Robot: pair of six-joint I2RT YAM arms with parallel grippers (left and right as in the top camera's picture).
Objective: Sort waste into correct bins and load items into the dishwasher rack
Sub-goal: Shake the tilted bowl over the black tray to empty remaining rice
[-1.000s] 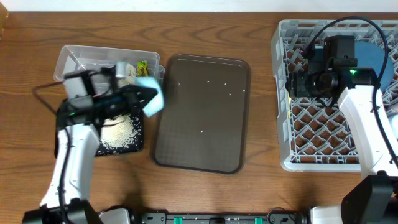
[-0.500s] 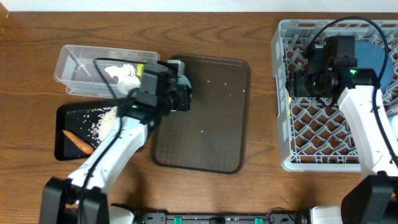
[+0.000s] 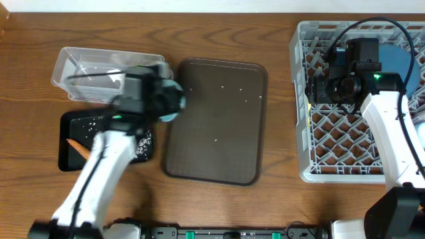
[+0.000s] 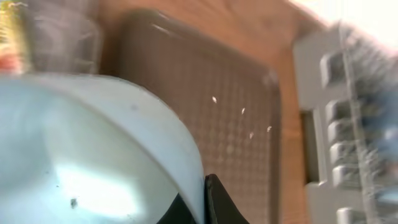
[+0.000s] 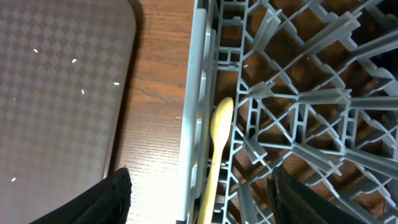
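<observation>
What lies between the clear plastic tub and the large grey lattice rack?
The flat brown rectangular tray, seen in the overhead view; the left end effector, holding a light blue cup, hangs at its left edge.

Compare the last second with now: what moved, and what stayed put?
The left hand, shut on the light blue cup, swung right from over the black bin to the left edge of the brown tray, then drew back slightly left. Nothing was let go. The right hand stayed open over the dishwasher rack; tray and rack did not move.
</observation>
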